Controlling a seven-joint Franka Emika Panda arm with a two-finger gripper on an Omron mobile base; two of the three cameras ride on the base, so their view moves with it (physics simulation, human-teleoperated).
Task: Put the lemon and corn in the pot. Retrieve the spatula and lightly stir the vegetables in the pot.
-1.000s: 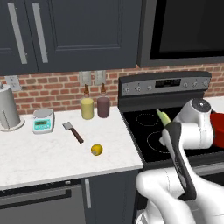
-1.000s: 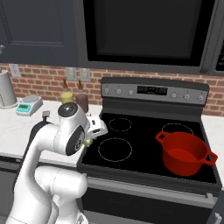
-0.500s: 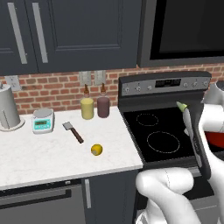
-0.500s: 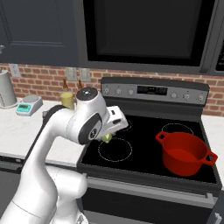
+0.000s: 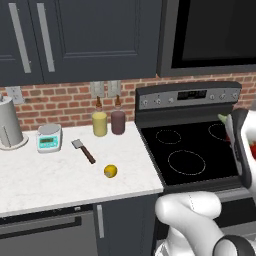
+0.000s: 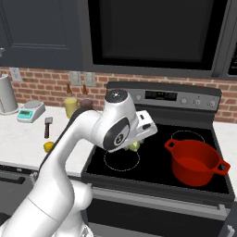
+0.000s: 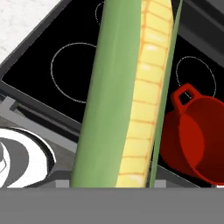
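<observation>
- a grey paper towel roll stands at the far left of the white counter, against the brick wall.
- a small teal scale sits just to its right.
- the spatula lies flat on the counter, silver head toward the wall, dark handle pointing toward the front edge.
- behind it, a pale yellow jar and a dark maroon jar stand side by side near the wall.
- the lemon rests alone on the counter, in front of the spatula and near the stove's left edge.
- the black stove fills the space to the right of the counter, its four burner rings bare on the left side.
- the gripper hangs over the stove's front left burner, mostly hidden behind the arm's wrist; the fingers are closed around the corn, which runs lengthwise up the hand view, green husk on the left, yellow kernels on the right.
- the pot sits on the stove's front right burner, to the right of the gripper and apart from it, its inside red with nothing in it.
</observation>
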